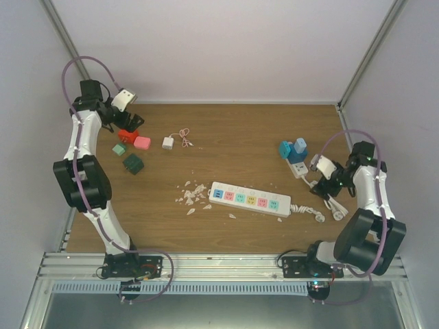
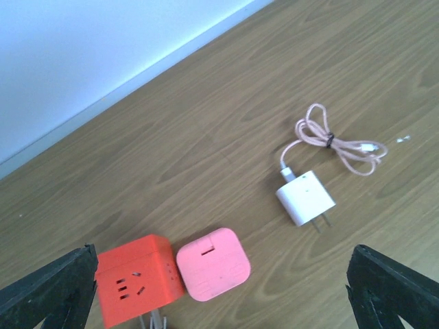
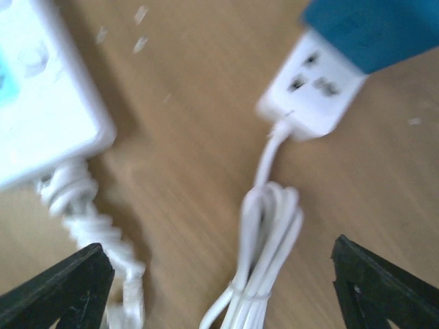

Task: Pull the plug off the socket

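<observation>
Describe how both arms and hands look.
The left arm and right arm have white links, bulky black joints and looping purple cables. The left hand and right hand each carry a white camera housing; the fingers are black and wedge-shaped.

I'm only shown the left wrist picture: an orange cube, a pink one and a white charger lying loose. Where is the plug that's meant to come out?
Observer: At the right side of the table, near the right arm. The top view shows blue plugs seated on a small white socket.
Operator: Is a hand gripping them?
Observer: No. In the right wrist view the right gripper is open and holds nothing. A coiled white cable lies below it.
Operator: Anything else with sockets?
Observer: A long white power strip lies in the middle, with none of its coloured outlets occupied.
</observation>
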You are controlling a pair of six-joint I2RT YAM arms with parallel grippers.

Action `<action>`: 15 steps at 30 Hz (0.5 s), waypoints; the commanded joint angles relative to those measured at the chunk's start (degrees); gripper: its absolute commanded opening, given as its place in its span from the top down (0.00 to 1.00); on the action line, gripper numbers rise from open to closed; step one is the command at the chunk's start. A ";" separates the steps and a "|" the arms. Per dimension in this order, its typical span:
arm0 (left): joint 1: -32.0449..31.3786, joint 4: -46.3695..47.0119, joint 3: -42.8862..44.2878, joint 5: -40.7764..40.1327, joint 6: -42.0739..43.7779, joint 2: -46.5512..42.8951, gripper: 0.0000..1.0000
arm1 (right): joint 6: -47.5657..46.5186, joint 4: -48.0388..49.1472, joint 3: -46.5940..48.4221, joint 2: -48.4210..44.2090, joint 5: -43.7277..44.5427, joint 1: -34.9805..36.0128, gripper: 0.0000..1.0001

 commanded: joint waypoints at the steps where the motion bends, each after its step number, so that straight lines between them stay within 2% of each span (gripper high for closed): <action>1: -0.90 2.82 -3.81 3.44 -2.12 -5.82 0.01 | 16.47 11.09 1.83 0.21 -8.17 -0.40 0.03; 6: -1.74 4.54 -7.81 4.24 -2.74 -9.95 0.01 | 27.52 21.06 1.46 4.44 -7.89 -0.40 0.00; 11: -2.20 6.35 -10.35 4.07 -3.70 -11.67 0.01 | 30.00 24.76 1.50 9.55 -11.35 0.85 0.00; 15: -2.20 8.03 -12.50 4.50 -4.49 -12.70 0.01 | 32.33 29.94 0.27 11.16 -10.38 3.90 0.00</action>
